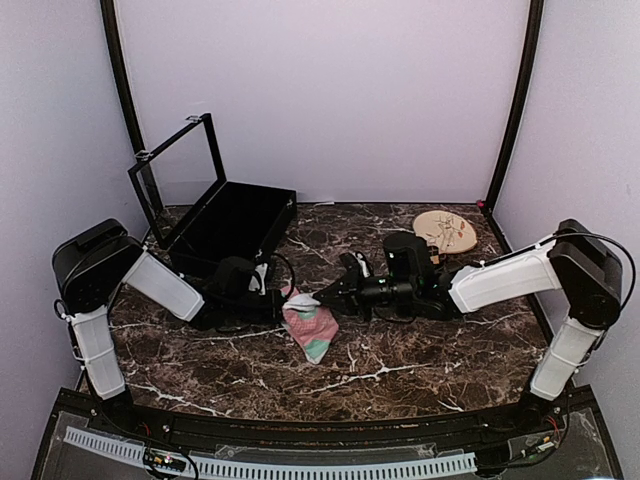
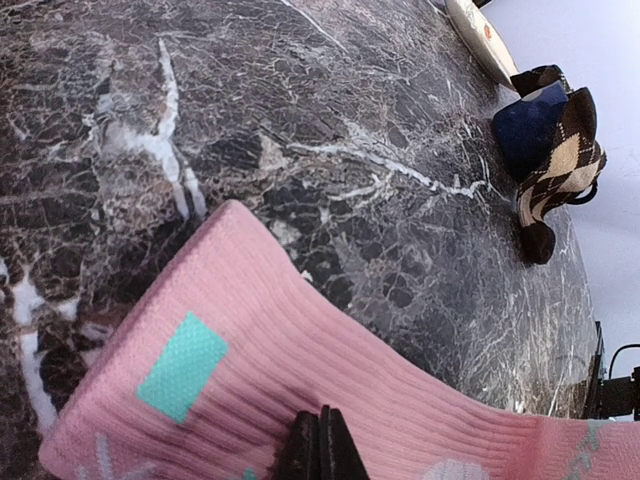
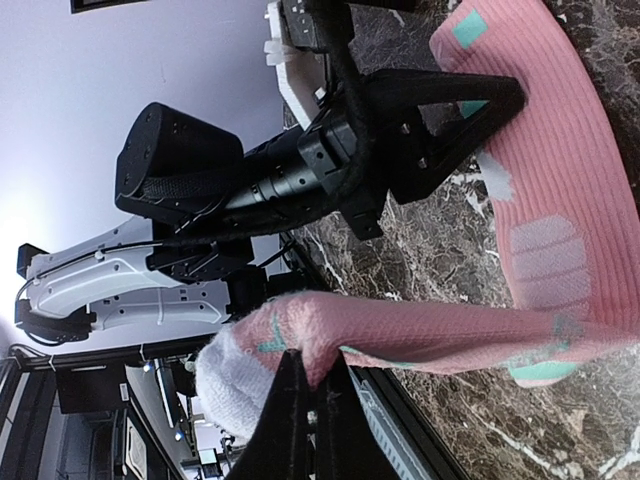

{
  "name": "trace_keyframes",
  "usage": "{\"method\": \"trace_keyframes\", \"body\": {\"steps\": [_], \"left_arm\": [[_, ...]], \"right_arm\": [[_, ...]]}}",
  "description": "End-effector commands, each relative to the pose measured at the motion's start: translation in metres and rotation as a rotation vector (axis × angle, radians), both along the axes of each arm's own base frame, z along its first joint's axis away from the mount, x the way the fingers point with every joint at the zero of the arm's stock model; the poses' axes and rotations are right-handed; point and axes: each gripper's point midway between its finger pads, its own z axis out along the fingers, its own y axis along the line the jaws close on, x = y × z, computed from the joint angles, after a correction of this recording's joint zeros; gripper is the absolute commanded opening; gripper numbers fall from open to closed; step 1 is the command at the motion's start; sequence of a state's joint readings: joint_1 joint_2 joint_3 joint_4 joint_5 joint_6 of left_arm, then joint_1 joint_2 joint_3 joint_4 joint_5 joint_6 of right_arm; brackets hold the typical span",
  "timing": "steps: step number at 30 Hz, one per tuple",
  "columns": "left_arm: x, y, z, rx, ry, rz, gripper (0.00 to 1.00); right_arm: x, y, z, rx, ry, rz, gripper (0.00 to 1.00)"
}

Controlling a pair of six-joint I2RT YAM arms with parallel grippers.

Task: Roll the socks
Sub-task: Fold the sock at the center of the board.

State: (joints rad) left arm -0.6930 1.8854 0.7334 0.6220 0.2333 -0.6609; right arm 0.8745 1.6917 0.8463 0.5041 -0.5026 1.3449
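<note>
Both arms' fingers [image 3: 295,425] pinch pink sock [image 3: 560,190].

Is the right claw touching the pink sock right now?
Touching. The right wrist view shows the right claw shut on a raised fold of the pink sock, with the fabric pinched beside the pale toe.

- Soft, even overhead light; faint shadows on the table [image 1: 400,370].
- My left wrist view: crisp, upper right washed out.
- My right wrist view: lower left blurred.
</note>
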Motion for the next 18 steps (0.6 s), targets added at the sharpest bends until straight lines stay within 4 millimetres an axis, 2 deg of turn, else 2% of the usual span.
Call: {"method": "trace_keyframes", "body": {"steps": [1, 7, 11, 18], "left_arm": [[-0.011, 0.006, 0.003, -0.024, 0.047, 0.013, 0.00], [-0.015, 0.013, 0.006, -0.066, 0.055, 0.057, 0.00], [-0.013, 0.019, 0.017, -0.102, 0.044, 0.098, 0.00], [-0.006, 0.039, 0.054, -0.129, -0.035, 0.190, 0.00]], "right_arm": [[0.018, 0.013, 0.020, 0.083, -0.059, -0.013, 0.00], [0.027, 0.021, 0.021, 0.105, -0.064, -0.012, 0.00], [0.033, 0.028, 0.021, 0.114, -0.068, -0.003, 0.00], [0.032, 0.031, 0.014, 0.113, -0.060, 0.016, 0.00]]}}
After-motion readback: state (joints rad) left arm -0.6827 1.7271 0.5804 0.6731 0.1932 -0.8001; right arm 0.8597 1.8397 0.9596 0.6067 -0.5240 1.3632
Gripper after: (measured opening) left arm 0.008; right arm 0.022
